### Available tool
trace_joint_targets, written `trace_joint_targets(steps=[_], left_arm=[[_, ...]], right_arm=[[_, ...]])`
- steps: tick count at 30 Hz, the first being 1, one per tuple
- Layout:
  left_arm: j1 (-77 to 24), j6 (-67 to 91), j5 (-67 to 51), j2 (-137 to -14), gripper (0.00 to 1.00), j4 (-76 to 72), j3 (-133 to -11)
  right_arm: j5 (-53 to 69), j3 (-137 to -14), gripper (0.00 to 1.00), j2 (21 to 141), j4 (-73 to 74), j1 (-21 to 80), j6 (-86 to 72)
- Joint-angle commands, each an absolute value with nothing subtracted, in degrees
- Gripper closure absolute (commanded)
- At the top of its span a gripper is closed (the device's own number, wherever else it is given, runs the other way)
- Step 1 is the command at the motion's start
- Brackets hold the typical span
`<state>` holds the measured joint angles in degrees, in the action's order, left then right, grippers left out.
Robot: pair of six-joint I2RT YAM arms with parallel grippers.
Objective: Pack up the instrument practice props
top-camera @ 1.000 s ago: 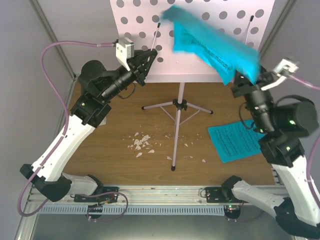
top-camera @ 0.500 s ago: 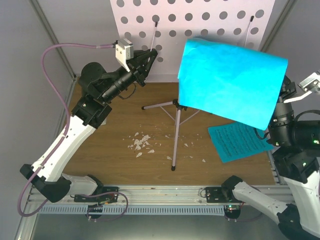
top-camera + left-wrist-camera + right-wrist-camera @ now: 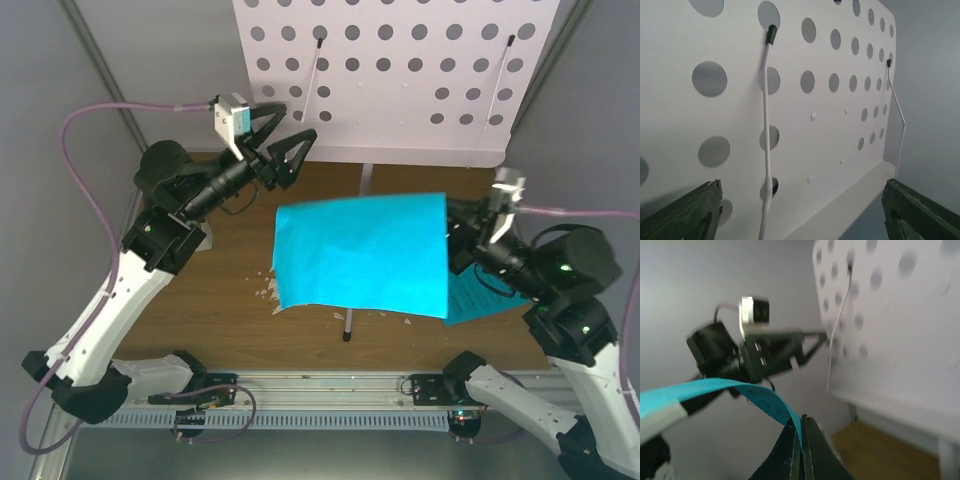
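Observation:
The pale-lilac music stand's perforated plate (image 3: pixel 400 80) stands at the back of the table. In the left wrist view the plate (image 3: pixel 830 125) and its white wire page holder (image 3: pixel 766 115) fill the picture. My left gripper (image 3: pixel 285 135) is open just in front of the plate's lower left, with nothing between its fingers (image 3: pixel 685 215). My right gripper (image 3: pixel 450 245) is shut on the right edge of a cyan sheet-music page (image 3: pixel 360 255), which hangs over the middle of the table. The right wrist view shows the page (image 3: pixel 740 390) pinched between the shut jaws (image 3: pixel 802 440). A second cyan page (image 3: pixel 480 295) lies flat at the right, mostly hidden.
White crumbs (image 3: pixel 268 290) lie on the wooden table beside the held page. One stand leg ends at a foot (image 3: pixel 347 337) near the front. Grey walls close in on both sides. The left arm (image 3: pixel 755 355) shows in the right wrist view.
The right gripper has drawn the cyan page off the stand's plate, down and left over the table's middle. The left gripper has opened and pulled back a little from the wire holder.

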<state>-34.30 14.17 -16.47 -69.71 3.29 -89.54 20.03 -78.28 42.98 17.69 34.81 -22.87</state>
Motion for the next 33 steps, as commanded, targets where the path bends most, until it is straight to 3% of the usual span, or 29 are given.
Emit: trace_joint_targets(steps=[1,5,11,19,24,33], left_arm=[[-34.01,14.33,-16.46,-63.25,0.09,4.44,-83.98],[-33.93,16.29,-6.55,-53.63,0.01,0.20,-70.95],[-33.80,15.09,3.19,-46.51,0.01,6.42,-61.86],[-33.58,6.76,12.47,-41.60,0.01,11.12,-55.05],[-33.49,2.03,15.70,-40.04,0.01,11.25,-52.86],[-33.49,-5.42,19.20,-38.59,0.01,9.96,-49.88]], right_arm=[[30.11,-67.74,0.99,40.08,21.74,34.45,-26.08],[28.86,-53.29,0.99,36.08,19.74,34.51,-32.18],[14.93,-41.68,1.00,33.61,27.41,34.42,-37.55],[2.71,-45.50,0.99,40.62,39.65,31.21,-37.54],[-0.99,-46.63,1.00,41.42,38.90,25.65,-37.91],[4.14,-44.81,1.00,41.13,30.61,10.80,-38.84]])
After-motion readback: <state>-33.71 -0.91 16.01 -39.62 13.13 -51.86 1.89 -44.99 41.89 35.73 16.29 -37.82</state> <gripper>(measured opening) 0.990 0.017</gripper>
